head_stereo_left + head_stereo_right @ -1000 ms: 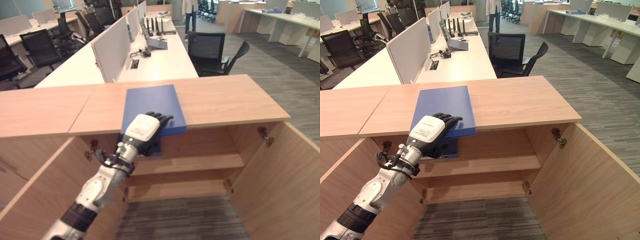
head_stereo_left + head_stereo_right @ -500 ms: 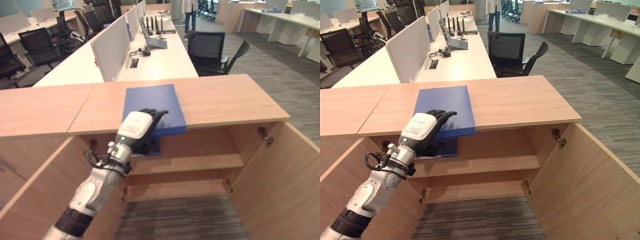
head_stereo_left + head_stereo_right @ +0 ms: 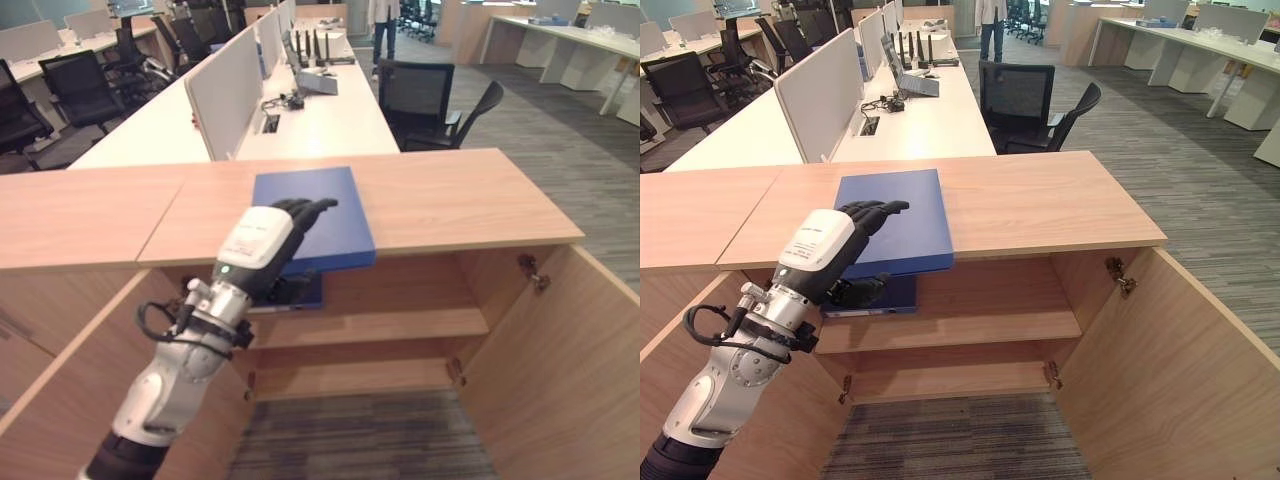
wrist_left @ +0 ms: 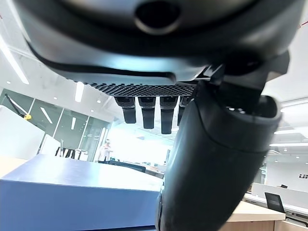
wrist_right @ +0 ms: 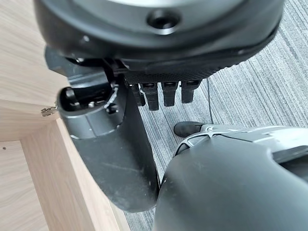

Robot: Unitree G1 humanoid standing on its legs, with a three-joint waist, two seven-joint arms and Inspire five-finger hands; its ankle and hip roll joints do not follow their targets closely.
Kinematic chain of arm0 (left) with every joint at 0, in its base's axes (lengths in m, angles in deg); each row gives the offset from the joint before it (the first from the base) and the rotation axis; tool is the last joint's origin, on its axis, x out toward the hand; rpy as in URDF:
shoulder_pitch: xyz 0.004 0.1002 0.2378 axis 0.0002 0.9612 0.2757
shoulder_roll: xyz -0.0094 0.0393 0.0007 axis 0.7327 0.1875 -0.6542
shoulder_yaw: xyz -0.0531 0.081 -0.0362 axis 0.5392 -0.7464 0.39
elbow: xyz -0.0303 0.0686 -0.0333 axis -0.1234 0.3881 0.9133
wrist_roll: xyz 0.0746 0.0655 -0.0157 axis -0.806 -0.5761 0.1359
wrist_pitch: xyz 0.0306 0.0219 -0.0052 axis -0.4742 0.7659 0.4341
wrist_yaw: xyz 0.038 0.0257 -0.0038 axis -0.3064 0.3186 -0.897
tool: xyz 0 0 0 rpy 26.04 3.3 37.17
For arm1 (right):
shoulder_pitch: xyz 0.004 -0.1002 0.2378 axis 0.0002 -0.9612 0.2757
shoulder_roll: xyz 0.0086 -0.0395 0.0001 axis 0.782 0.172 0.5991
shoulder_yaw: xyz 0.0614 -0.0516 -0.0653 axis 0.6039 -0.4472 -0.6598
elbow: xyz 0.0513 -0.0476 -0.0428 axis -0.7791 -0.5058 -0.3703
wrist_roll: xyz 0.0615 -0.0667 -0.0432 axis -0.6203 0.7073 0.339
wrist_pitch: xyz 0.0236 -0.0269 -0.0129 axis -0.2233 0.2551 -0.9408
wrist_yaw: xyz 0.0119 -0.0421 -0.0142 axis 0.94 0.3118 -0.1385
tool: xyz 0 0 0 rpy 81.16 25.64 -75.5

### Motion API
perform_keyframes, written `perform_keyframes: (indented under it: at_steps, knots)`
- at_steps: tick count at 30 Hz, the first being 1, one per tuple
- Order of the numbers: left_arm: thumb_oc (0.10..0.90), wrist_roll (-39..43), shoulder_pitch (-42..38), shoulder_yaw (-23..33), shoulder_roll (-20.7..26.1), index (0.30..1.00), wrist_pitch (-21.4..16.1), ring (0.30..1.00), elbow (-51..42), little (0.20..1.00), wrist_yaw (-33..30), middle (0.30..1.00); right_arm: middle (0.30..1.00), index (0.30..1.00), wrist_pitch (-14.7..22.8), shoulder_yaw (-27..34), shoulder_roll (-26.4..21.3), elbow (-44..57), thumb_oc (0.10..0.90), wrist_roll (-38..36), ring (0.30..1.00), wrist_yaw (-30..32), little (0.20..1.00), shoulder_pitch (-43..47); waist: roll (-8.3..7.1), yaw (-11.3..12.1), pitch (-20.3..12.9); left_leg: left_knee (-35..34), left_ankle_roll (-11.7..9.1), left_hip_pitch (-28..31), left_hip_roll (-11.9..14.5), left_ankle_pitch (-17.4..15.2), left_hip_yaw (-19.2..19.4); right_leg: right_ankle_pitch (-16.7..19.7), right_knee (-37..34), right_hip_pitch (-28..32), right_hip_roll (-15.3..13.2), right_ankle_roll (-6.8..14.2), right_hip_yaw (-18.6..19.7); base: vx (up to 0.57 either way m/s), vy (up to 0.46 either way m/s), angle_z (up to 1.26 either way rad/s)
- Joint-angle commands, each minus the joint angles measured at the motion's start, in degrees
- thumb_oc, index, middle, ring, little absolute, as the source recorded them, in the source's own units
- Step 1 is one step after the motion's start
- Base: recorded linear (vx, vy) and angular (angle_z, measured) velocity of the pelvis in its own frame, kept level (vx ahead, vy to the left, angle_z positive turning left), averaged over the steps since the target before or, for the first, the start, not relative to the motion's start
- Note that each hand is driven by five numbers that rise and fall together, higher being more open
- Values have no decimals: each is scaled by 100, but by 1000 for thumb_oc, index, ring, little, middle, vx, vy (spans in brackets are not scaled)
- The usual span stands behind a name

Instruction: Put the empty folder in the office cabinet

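No text, label, number or sign can be read on the blue folder (image 3: 312,216), the wooden cabinet (image 3: 470,200) or the far desks (image 3: 320,115), and any small print there is too blurred to make out.

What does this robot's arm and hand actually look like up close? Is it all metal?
Not all of it looks like metal. The left arm is silver-grey with a black band lower down and thin black cables looping at the wrist. The left hand has dark fingers and thumb, with a white cover plate on its back bearing a small green light. The right hand shows the same dark, smooth casing, with a perforated strip above its fingers.
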Motion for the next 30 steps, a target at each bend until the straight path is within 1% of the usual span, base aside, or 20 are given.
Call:
perform_keyframes:
  at_steps: [1,4,12,30]
  knots:
    - [800,207,-710,420,447,900,-158,900,-570,900,-302,900,900,900,-21,-215,78,-42,800,66,900,-64,900,26,-246,97,-57,-37,-219,287,76,-549,-309,38,35,1,-179,277,212,0,0,0]
    - [800,154,-707,435,473,900,-170,900,-558,900,-325,900,900,900,-17,-220,87,-37,800,71,900,-54,900,28,-247,95,-58,-37,-221,286,76,-548,-310,37,35,1,-177,280,213,0,0,0]
    - [800,-2,-764,142,521,900,-165,900,-327,900,-207,900,900,900,-30,-229,57,0,800,94,900,-42,900,16,-243,66,-54,-37,-216,288,75,-541,-296,37,35,-4,-168,282,219,0,0,0]
    - [800,-673,-1135,-288,326,900,10,900,325,900,-331,900,900,900,-45,-258,12,35,800,76,900,39,900,33,-234,-6,-65,-37,-206,308,74,-556,-273,27,35,-1,-161,274,251,0,0,0]
